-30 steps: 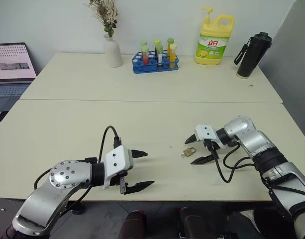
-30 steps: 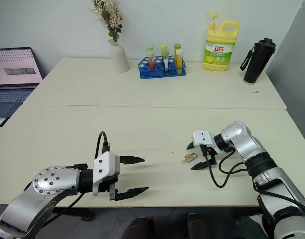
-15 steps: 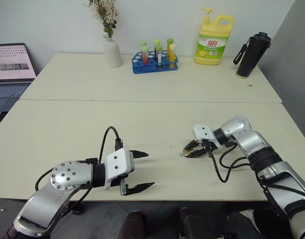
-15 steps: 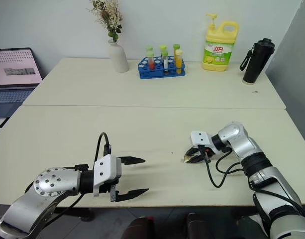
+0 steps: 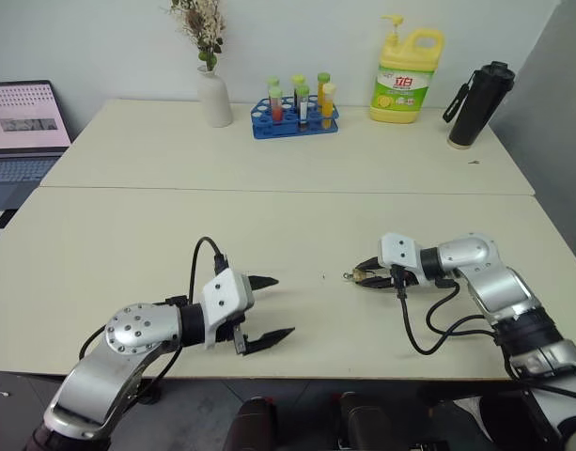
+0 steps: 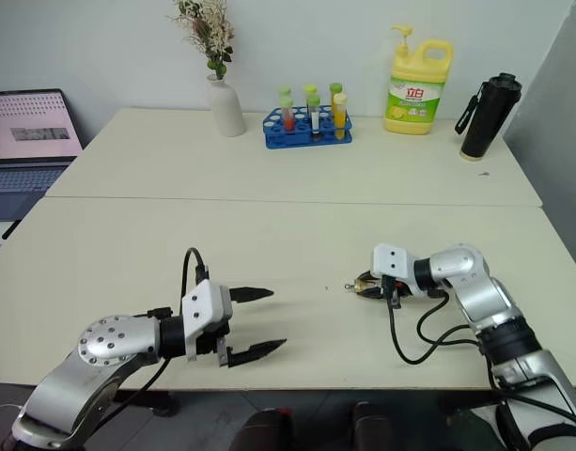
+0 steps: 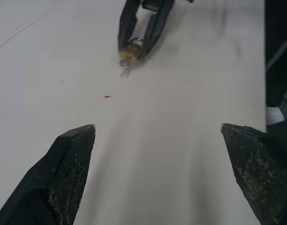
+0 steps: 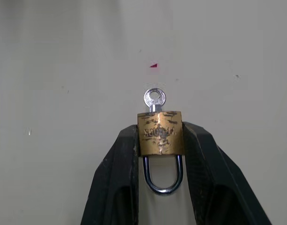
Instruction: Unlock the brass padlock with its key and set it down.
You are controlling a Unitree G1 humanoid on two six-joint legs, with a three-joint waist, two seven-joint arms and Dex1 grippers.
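Head view: the right tool (image 5: 367, 274) is pinching the padlock (image 5: 362, 275) just above the counter (image 5: 297, 225), at 3 o'clock from the left tool (image 5: 272, 307), which is standing spread and empty.

Right wrist view: the fingers (image 8: 119, 173) are clamping the padlock's flat sides; the key (image 8: 154, 99) is projecting from its base. Small, rigid, smooth metal, likely slippery; the key's ring looks like the place to grip.

The yellow bottle (image 5: 406, 75) at the upper right of the frame is carrying a green label with a red mark holding a white Chinese character, seemingly 立白. Stamped letters are showing on the padlock (image 8: 160, 133) at the centre of the right wrist view, worn but readable in part as "LOCK". The laptop (image 5: 23, 117) screen at the upper left is showing illegible content.
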